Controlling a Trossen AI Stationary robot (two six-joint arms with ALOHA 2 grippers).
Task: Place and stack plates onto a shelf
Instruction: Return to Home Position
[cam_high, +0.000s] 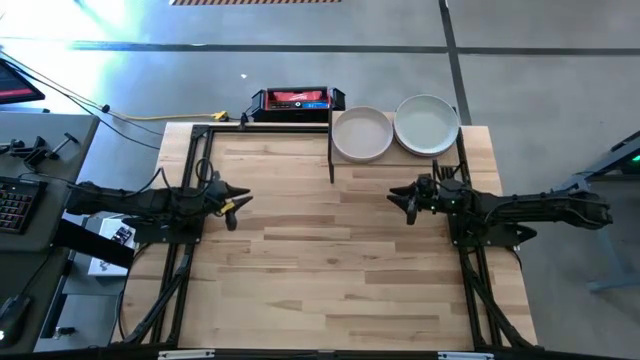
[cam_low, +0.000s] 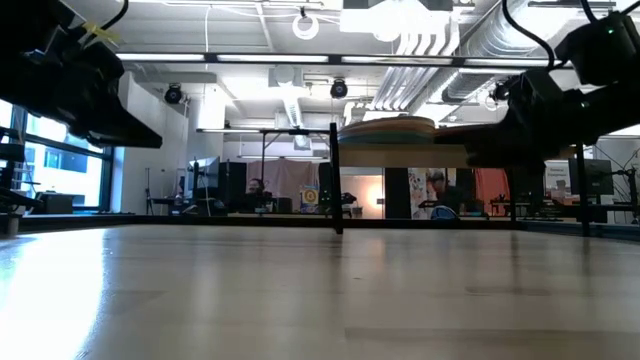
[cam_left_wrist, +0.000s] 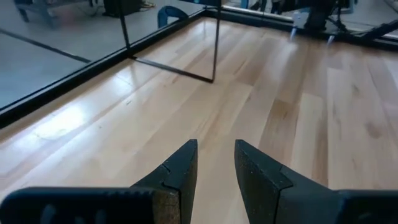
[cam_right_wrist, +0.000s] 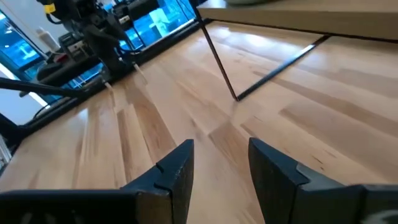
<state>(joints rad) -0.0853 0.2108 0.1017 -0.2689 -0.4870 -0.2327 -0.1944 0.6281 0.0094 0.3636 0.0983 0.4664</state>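
Two plates rest flat side by side on the shelf (cam_low: 400, 157) at the table's far right: a pale pinkish plate (cam_high: 362, 134) and a whitish plate (cam_high: 427, 124). In the low view they show as a low stack of rims (cam_low: 390, 126) on the board. My left gripper (cam_high: 246, 199) hovers over the table's left middle, open, with nothing between its fingers (cam_left_wrist: 216, 158). My right gripper (cam_high: 393, 198) hovers over the right middle, just on the near side of the shelf. It is open and empty too (cam_right_wrist: 221, 155). Both point toward the table's centre.
The shelf's thin black legs (cam_high: 331, 150) stand on the tabletop (cam_high: 330, 260), and the shelf's underside (cam_right_wrist: 311, 18) shows close ahead of my right gripper. A red and black box (cam_high: 295, 100) lies beyond the far edge. Black frame rails (cam_high: 195, 160) run along both sides.
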